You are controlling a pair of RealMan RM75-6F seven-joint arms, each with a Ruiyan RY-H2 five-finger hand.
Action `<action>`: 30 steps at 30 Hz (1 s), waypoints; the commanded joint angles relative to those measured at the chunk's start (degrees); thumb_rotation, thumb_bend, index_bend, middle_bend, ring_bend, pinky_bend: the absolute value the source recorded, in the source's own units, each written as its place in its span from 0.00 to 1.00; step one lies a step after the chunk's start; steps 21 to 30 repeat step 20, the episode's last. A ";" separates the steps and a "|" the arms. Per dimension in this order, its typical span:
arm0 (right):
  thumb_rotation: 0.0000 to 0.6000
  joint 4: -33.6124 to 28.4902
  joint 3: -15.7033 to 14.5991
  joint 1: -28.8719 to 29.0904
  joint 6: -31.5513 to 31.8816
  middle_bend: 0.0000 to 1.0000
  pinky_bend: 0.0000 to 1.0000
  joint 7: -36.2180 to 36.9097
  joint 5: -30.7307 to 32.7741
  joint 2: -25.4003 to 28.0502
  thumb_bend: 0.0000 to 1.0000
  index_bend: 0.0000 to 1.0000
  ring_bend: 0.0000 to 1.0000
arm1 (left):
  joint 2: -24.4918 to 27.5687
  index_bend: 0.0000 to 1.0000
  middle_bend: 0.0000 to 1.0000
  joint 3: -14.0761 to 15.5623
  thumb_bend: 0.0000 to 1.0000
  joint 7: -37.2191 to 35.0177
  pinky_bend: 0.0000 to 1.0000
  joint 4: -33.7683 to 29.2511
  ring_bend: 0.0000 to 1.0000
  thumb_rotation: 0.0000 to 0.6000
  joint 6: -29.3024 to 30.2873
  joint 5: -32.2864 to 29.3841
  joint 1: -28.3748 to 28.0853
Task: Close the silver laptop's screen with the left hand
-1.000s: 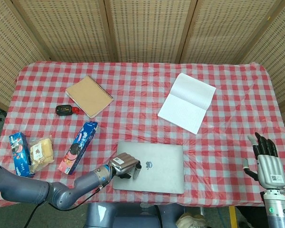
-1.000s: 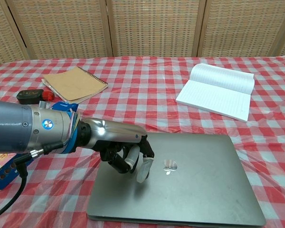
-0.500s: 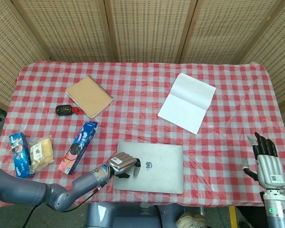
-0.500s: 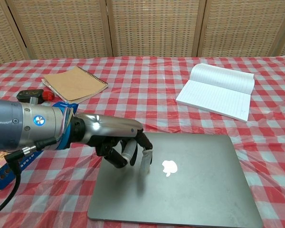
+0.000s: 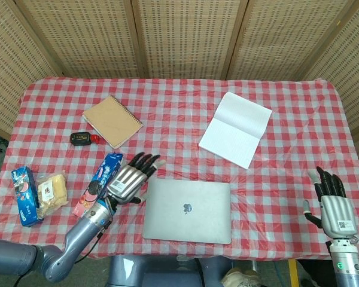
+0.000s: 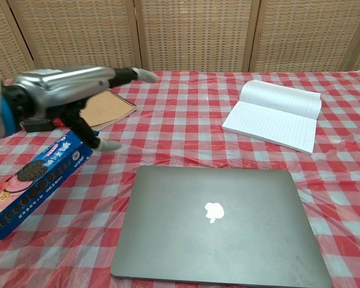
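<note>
The left hand (image 5: 130, 177) is raised with fingers spread, holding nothing, above the cookie box (image 5: 99, 185) just left of the one silver laptop (image 5: 188, 210), which lies shut at the tabletop's near edge. The right hand (image 5: 329, 204) hovers open off the near right corner. Two notebooks lie farther back.

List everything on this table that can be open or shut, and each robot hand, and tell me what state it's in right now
silver laptop: lid shut flat.
white notebook: lying open, blank pages up.
brown spiral notebook: closed.
blue cookie box: lying flat; ends not readable.
left hand: open, fingers spread, off the laptop.
right hand: open, fingers up, holding nothing.
</note>
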 commanded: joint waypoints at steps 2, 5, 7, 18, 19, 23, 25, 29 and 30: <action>1.00 0.29 0.06 0.05 0.25 0.00 0.00 0.23 -0.31 -0.13 0.68 0.00 0.00 | 0.39 0.00 0.00 5.36 0.24 6.22 0.00 2.13 0.00 1.00 13.42 7.90 10.90; 1.00 0.71 0.20 0.10 0.71 0.00 0.00 0.50 -0.76 -0.32 0.67 0.00 0.00 | 1.38 0.00 0.00 6.97 0.23 6.11 0.00 3.58 0.00 1.00 16.86 8.80 14.87; 1.00 1.01 0.11 0.13 0.69 0.00 0.00 0.56 -0.89 -0.46 0.67 0.00 0.00 | 1.89 0.00 0.00 7.96 0.22 5.56 0.00 4.84 0.00 1.00 19.22 8.92 17.95; 1.00 -0.20 -2.10 0.01 1.63 0.00 0.00 -0.96 -5.25 -0.72 0.65 0.00 0.00 | 5.66 0.00 0.00 13.30 0.19 -1.34 0.00 6.55 0.00 1.00 26.47 14.84 29.56; 1.00 -0.37 -2.29 -0.01 1.74 0.00 0.00 -1.16 -5.63 -0.78 0.65 0.00 0.00 | 6.11 0.00 0.00 13.23 0.19 -1.81 0.00 6.66 0.00 1.00 26.86 15.49 30.31; 1.00 -0.51 -2.51 -0.02 1.82 0.00 0.00 -1.40 -6.07 -0.84 0.65 0.00 0.00 | 6.56 0.00 0.00 13.05 0.19 -2.23 0.00 6.73 0.00 1.00 27.20 16.08 30.95; 1.00 -0.51 -2.51 -0.02 1.82 0.00 0.00 -1.40 -6.07 -0.84 0.65 0.00 0.00 | 6.56 0.00 0.00 13.05 0.19 -2.23 0.00 6.73 0.00 1.00 27.20 16.08 30.95; 1.00 -0.51 -2.51 -0.02 1.82 0.00 0.00 -1.40 -6.07 -0.84 0.65 0.00 0.00 | 6.56 0.00 0.00 13.05 0.19 -2.23 0.00 6.73 0.00 1.00 27.20 16.08 30.95; 1.00 -0.51 -2.51 -0.02 1.82 0.00 0.00 -1.40 -6.07 -0.84 0.65 0.00 0.00 | 6.56 0.00 0.00 13.05 0.19 -2.23 0.00 6.73 0.00 1.00 27.20 16.08 30.95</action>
